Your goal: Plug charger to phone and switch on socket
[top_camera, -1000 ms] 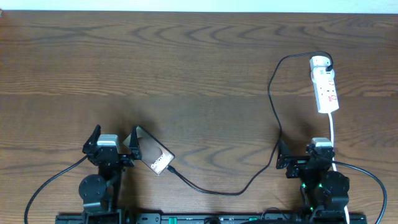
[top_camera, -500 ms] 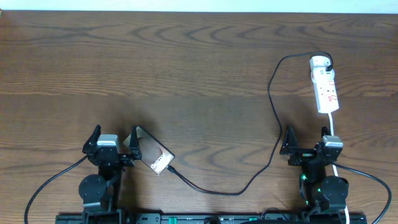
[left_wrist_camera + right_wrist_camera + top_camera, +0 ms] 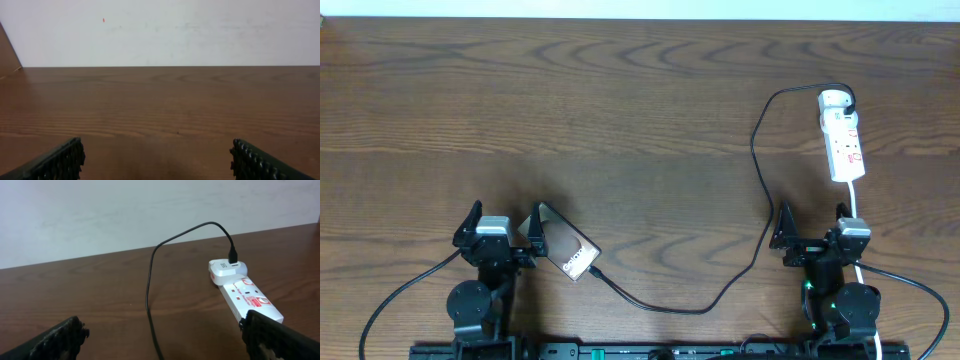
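On wood-grain table [image 3: 620,100] | left claw [image 3: 503,228] apart | right claw [image 3: 813,232] apart | glossy flat phone [image 3: 567,250] | thin black charger [image 3: 146,295]

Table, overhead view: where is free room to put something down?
Bare: the wide stretch of table beyond the phone, left of the cable. Crowded: the right side by the socket, and the near edge where the cable loops.

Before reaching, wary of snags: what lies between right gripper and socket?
Overhead: bare table between right gripper and socket, its white cord alongside; charger passes left.
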